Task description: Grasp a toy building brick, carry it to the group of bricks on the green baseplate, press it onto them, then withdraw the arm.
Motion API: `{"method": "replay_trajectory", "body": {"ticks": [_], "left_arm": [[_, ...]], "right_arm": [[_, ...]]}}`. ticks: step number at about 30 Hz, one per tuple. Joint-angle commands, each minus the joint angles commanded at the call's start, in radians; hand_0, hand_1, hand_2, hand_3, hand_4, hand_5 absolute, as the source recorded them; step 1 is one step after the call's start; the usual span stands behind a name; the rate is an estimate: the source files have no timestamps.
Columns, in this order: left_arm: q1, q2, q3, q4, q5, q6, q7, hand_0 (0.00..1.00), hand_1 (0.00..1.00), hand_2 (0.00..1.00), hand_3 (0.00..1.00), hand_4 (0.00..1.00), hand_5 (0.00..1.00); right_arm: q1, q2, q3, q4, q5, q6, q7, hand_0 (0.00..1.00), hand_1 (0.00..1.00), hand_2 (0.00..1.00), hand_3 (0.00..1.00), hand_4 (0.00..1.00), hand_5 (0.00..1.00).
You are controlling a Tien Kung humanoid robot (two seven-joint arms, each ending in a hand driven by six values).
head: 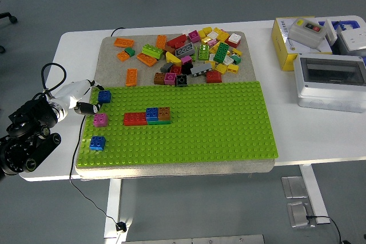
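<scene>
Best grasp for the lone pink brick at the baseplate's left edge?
Pinch the small pink square brick across its two opposite side walls, coming from above. It sits flat and studs-up on the green studded baseplate, with no bricks touching it. The left hand looks nearest.

We see green baseplate (229, 124): studded plastic, slight sheen. Loose bricks (194, 55): hard glossy plastic. Beige mat (111, 55) under them: matt, rough, cloth-like. Worktop (320, 132): smooth white, matt. We note left hand (77, 98): white glossy shell, fingers (88, 107) dark-tipped; arm black, matt. Grey enclosure (330, 84): smooth plastic, translucent lid. Yellow box (286, 41): looks like cardboard.
</scene>
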Motion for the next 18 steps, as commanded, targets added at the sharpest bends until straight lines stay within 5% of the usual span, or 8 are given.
{"method": "replay_trajectory", "body": {"ticks": [18], "left_arm": [[0.003,0.003,0.005,-0.006,-0.032,-0.014,0.000,0.998,0.918,0.901,0.622,0.412,0.065]], "right_arm": [[-0.003,0.001,-0.010,0.000,0.006,0.000,0.001,0.707,0.645,0.630,0.800,0.635,0.998]]}}
